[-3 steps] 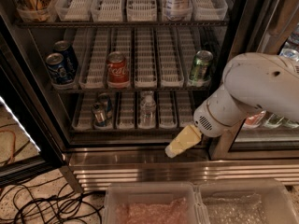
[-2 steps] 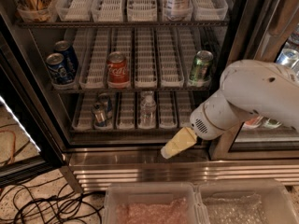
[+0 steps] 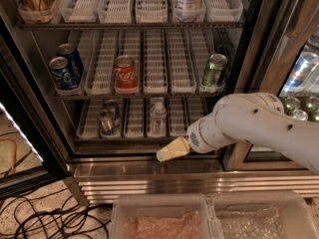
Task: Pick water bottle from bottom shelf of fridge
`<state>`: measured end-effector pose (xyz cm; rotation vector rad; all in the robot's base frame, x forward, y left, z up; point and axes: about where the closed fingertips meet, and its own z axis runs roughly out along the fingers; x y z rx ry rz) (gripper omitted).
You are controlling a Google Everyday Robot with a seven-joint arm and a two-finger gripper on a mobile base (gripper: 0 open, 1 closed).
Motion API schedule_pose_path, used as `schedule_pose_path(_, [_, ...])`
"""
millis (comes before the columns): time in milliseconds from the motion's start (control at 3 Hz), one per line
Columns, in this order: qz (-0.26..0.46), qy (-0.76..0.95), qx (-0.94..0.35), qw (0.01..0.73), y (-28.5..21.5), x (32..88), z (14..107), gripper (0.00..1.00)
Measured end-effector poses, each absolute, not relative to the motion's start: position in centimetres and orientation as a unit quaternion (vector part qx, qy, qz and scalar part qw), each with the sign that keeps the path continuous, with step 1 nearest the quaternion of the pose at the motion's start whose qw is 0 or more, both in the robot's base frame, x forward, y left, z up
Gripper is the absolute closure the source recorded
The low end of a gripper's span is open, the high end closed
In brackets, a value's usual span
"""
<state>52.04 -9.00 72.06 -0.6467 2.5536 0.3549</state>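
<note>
**Water bottle (image 3: 157,117) sat up and a bit left of your gripper (image 3: 169,152)**

Your water bottle stood upright in the middle lane of the bottom shelf (image 3: 133,119), low in the fridge (image 3: 149,182), near the middle of the frame. Your gripper hung just below the front edge of that shelf, slightly right of the bottle and not touching it. To reach it, you would likely go up, a little left, and deeper in. You could not tell if the gripper was open or closed.
</note>
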Motion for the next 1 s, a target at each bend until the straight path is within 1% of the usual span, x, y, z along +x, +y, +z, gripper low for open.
schedule_pose_path(333, [0.135,0.932,-0.217,0.258,-8.71,52.96,72.66,0.00])
schedule_pose_path(667, [0.135,0.932,-0.217,0.258,-8.71,52.96,72.66,0.00])
schedule_pose_path(1000, [0.122,0.930,-0.205,0.279,-8.05,53.59,72.54,0.00])
